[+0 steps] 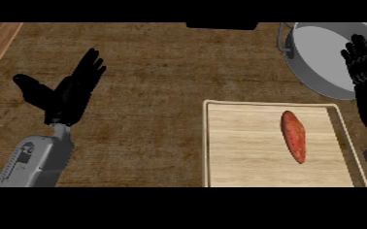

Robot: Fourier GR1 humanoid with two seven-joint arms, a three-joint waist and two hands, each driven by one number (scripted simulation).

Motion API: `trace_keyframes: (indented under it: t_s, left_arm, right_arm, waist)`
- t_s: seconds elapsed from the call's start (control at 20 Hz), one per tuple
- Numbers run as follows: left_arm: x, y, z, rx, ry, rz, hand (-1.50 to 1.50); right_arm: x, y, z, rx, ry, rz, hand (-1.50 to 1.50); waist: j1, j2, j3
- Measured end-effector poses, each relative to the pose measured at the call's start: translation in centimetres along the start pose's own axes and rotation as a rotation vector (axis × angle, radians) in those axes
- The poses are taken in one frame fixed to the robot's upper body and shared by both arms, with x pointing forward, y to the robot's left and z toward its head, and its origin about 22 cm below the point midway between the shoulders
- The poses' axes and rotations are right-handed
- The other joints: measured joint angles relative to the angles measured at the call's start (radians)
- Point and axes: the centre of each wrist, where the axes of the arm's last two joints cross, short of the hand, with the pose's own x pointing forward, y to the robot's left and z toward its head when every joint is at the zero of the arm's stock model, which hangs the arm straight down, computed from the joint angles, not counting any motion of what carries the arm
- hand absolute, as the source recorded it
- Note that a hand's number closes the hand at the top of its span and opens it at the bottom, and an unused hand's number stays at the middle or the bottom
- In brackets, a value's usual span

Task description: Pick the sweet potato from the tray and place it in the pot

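Sweet potato lies near-to-far on tray; I see right robot hand nearer, released, beyond it at pot; left robot hand released, well apart.

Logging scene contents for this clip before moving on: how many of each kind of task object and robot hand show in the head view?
sweet potato: 1
tray: 1
pot: 1
robot hand: 2 (left robot hand, right robot hand)
Total: 5
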Motion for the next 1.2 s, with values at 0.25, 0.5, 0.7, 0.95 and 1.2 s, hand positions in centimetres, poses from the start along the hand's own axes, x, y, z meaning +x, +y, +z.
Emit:
trace_keyframes:
  t_s: [0.25,0.5,0.7,0.95,1.2]
  left_arm:
    - [-3.0,0.0,1.5,-0.037,0.094,-0.071,0.00]
    - [-5.6,-0.4,3.2,-0.082,0.186,-0.141,0.00]
    - [-7.2,-0.7,4.6,-0.105,0.229,-0.159,0.00]
    - [-7.8,-1.1,4.7,-0.123,0.238,-0.177,0.00]
    - [-7.3,-1.7,4.6,-0.128,0.240,-0.177,0.00]
  right_arm:
    - [-2.5,2.1,2.1,0.219,0.151,-0.027,1.50]
    - [-3.6,1.4,3.9,0.107,0.093,0.177,-1.50]
    - [-3.6,3.4,6.1,-0.047,-0.079,0.057,-1.50]
    - [-0.3,2.2,7.9,-0.037,-0.142,0.025,-1.50]
    - [3.0,-0.1,7.9,0.082,0.037,0.100,-1.50]
  waist:
    - [-0.008,-0.039,0.027]
    - [-0.035,-0.055,0.034]
    - [-0.041,-0.062,0.038]
    - [-0.034,-0.061,0.037]
    - [-0.030,-0.061,0.036]
